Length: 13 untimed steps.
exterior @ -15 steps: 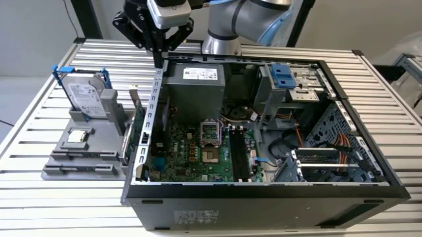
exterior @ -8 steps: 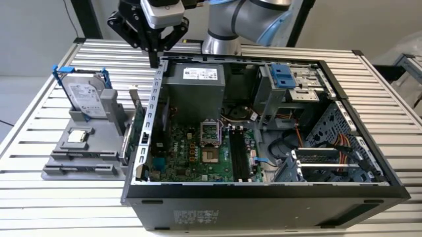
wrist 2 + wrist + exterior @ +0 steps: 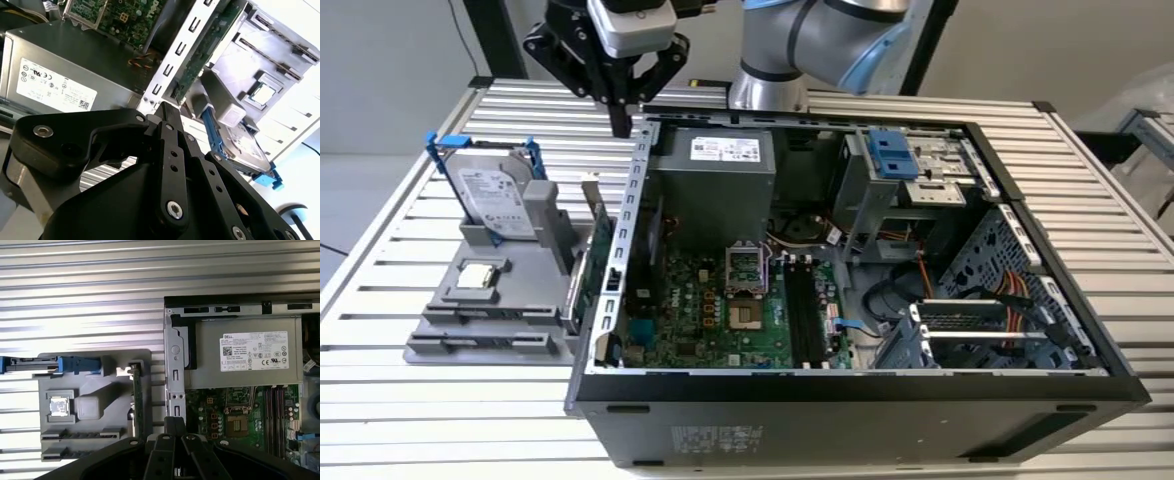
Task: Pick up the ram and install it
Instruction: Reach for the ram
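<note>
Exterior view: your gripper (image 3: 624, 122) hangs above the back edge of the open computer case (image 3: 854, 410), fingers pinched together on nothing; at the exterior view's left of the case a grey holder (image 3: 427, 352) carries a hard drive (image 3: 494, 190) and a processor chip (image 3: 480, 275).
First wrist view: what looks like the ram (image 3: 80, 434) is a thin dark strip, edge-up in the holder's slot just beside the processor chip and well apart from your gripper; too edge-on to be sure; an expansion card (image 3: 137, 400) stands between holder and case.
Second wrist view: fingertips meet, empty, near the power supply (image 3: 55, 75).
</note>
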Each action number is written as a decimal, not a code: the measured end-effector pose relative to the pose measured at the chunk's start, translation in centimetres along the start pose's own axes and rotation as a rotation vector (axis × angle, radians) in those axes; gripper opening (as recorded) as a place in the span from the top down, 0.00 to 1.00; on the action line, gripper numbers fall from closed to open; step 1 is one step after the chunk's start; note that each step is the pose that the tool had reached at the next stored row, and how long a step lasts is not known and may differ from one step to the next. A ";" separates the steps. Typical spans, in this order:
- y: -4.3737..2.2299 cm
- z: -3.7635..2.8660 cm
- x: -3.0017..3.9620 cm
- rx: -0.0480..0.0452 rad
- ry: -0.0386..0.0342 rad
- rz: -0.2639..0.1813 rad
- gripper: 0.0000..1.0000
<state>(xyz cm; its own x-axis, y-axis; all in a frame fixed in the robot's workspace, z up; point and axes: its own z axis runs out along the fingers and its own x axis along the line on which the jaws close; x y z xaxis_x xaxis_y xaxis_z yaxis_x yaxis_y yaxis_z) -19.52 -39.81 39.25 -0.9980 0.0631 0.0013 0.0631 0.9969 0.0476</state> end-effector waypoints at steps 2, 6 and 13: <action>-0.01 0.01 0.24 0.0000 0.0003 -0.007 1.00; 0.03 0.01 0.60 0.0000 0.0012 -0.011 1.00; 0.12 0.02 1.24 0.0003 0.0048 -0.014 1.00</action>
<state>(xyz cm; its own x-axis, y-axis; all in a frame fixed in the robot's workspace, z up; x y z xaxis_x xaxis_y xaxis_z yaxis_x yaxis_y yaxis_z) -20.75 -39.62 39.24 -0.9988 0.0486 0.0054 0.0488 0.9977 0.0474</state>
